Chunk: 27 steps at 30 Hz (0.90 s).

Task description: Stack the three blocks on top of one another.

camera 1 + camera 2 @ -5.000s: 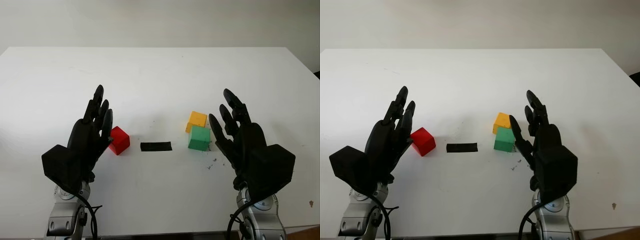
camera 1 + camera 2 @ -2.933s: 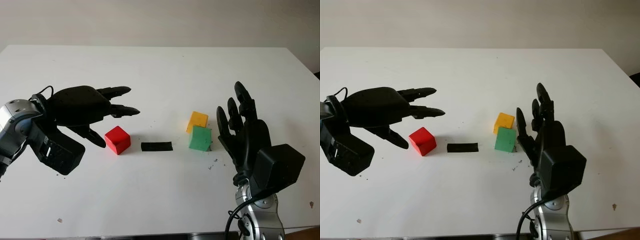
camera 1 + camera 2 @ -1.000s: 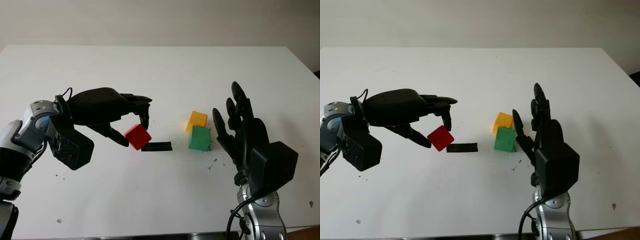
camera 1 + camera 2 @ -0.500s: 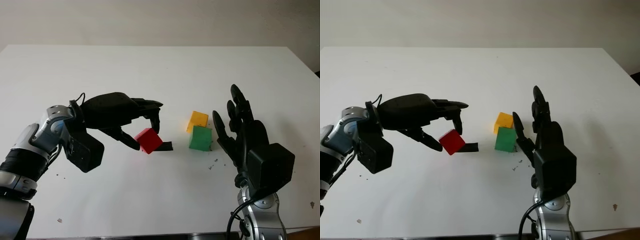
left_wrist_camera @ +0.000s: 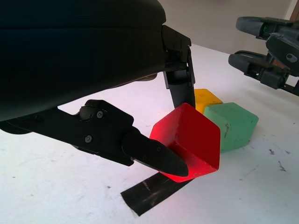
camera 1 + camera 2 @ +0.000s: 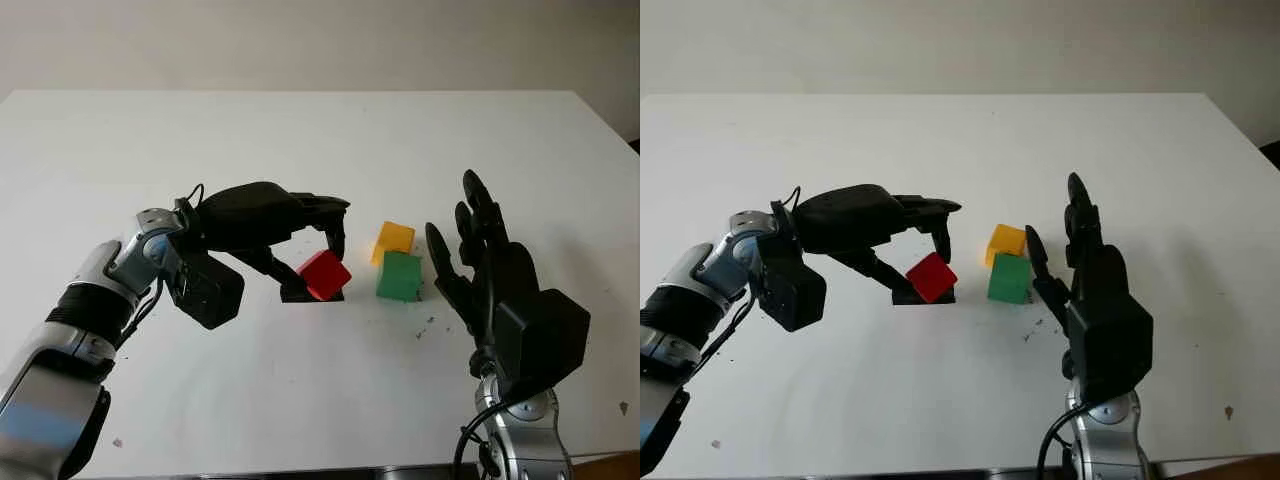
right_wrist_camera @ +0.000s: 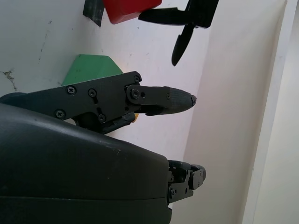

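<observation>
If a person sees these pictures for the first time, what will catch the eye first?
First, the red block, pinched tilted in the left hand above a strip of black tape at the table's middle. Next, the green block and yellow block close together beside the open right hand.

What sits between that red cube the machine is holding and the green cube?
Nothing: bare white table separates the red cube, held in the left hand, from the green cube, seen from the head camera.

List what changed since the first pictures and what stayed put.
The left hand swung in, took hold of the red cube block, lifted it and carried it toward the green cube block, now over the black tape strip. Green block, yellow cube block and the open right hand stayed put.
</observation>
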Each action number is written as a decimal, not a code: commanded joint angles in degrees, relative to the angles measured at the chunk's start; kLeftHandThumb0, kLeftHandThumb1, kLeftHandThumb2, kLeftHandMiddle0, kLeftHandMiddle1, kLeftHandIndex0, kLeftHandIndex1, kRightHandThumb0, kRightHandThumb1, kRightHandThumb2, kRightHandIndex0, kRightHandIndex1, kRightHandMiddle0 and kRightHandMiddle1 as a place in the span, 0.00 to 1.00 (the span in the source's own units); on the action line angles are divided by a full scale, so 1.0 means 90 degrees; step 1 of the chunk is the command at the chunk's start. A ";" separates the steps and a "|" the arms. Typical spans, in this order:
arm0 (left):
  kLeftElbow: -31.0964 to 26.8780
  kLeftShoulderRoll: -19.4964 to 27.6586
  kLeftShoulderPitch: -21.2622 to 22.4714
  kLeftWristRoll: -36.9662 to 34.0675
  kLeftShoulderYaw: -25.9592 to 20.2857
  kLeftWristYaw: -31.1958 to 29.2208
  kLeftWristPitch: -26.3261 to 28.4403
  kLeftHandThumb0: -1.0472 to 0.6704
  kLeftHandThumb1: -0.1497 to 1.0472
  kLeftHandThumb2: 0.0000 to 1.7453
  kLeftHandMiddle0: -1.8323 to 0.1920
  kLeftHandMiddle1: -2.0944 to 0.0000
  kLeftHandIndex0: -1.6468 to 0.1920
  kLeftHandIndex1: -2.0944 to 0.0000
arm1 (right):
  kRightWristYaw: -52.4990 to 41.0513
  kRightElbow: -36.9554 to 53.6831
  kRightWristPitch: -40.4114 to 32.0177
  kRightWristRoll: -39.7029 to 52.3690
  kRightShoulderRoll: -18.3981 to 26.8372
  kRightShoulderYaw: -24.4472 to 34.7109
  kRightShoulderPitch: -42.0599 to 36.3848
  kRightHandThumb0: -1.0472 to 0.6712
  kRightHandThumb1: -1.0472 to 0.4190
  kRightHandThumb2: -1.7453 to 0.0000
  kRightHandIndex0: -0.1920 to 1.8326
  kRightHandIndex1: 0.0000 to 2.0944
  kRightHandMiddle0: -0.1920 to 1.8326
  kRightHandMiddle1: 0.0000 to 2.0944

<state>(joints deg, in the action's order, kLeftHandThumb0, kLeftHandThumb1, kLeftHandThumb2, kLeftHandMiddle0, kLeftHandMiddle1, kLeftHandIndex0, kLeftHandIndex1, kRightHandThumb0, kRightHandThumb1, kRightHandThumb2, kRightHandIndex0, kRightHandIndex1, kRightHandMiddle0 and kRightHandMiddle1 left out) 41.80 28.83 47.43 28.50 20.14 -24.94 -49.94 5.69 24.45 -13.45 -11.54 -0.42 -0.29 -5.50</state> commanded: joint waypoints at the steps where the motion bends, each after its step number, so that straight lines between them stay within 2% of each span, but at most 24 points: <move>1: 0.0098 -0.0044 0.0226 -0.0006 0.0060 0.0041 -0.0059 0.35 1.00 0.04 0.81 0.97 0.78 0.26 | 0.0007 0.0145 0.0002 -0.0051 0.0040 -0.0019 -0.0042 0.33 0.00 0.79 0.15 0.03 0.14 0.06; 6: 0.0141 -0.0059 0.0197 0.0038 0.0146 -0.0044 -0.0001 0.37 1.00 0.04 0.81 0.97 0.77 0.30 | 0.0010 0.0137 0.0015 -0.0007 0.0002 -0.0003 -0.0069 0.33 0.00 0.79 0.15 0.03 0.14 0.06; 20: 0.0240 0.0084 0.0151 0.0038 0.0171 -0.0222 0.0242 0.37 0.97 0.03 0.80 0.97 0.73 0.33 | 0.0004 0.0267 -0.0127 -0.0039 0.0011 -0.0023 -0.0112 0.34 0.00 0.78 0.15 0.03 0.15 0.04; 27: 0.0224 0.0111 0.0113 0.0076 0.0145 -0.0044 0.0203 0.37 0.97 0.03 0.80 0.97 0.73 0.36 | 0.0000 0.0198 -0.0071 -0.0058 0.0051 -0.0019 -0.0127 0.33 0.00 0.79 0.15 0.03 0.15 0.04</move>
<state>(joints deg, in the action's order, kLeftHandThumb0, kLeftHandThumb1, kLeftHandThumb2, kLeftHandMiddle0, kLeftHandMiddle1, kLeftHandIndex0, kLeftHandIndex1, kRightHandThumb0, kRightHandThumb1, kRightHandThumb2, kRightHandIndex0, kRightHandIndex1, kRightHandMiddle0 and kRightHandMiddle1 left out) 43.93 29.36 47.87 29.14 21.51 -26.02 -47.75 5.67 25.58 -14.38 -11.76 -0.40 -0.43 -6.35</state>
